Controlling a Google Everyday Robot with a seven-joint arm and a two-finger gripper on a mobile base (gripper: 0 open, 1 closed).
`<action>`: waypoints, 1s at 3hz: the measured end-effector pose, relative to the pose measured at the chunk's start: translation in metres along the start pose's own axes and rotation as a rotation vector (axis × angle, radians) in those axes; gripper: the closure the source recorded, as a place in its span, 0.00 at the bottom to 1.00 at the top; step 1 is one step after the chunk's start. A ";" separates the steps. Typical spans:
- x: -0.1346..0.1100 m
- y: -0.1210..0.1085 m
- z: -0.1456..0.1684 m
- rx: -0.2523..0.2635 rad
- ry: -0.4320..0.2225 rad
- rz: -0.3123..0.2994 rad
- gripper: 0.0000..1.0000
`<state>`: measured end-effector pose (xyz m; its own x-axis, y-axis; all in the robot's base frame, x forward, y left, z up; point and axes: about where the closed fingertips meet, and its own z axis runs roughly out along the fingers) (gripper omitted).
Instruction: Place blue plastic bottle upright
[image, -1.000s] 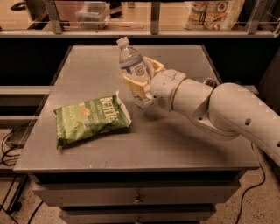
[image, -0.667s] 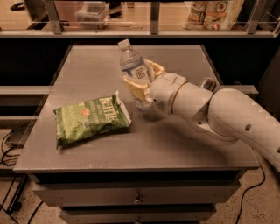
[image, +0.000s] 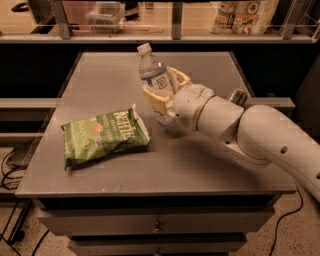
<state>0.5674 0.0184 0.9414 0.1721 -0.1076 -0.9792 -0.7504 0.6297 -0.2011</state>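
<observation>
Camera view, nearest first: a drawer front sits under the grey table. On the tabletop, to the camera's left of the gripper and a little nearer than it, lies a green chip bag printed "Kettle"; its smaller lettering is unreadable.

The gripper is over the middle of the table, its 2 tan fingers clamped on the lower half of the blue plastic bottle. The bottle leans, white cap up and tipped away toward the camera's left, base low beside the wrist. Whether the base touches the table I cannot tell. Its pale label carries a dark square logo, with no legible words.

Against 1 second ago almost nothing has changed: same grip, same lean, only a slight drift of the arm. I judge the bottle is lifted but not yet stood. It needs rotating to vertical and setting down.

Behind the forearm stands a small metal can. Farthest off, a shelf holds a clear container and printed bags, text illegible.
</observation>
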 end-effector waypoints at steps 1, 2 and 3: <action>0.010 -0.001 0.004 0.016 -0.019 0.010 1.00; 0.012 0.000 0.004 0.018 -0.016 0.012 1.00; 0.018 0.003 -0.002 0.031 -0.004 0.023 1.00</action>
<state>0.5672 0.0168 0.9230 0.1579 -0.0901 -0.9833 -0.7341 0.6553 -0.1779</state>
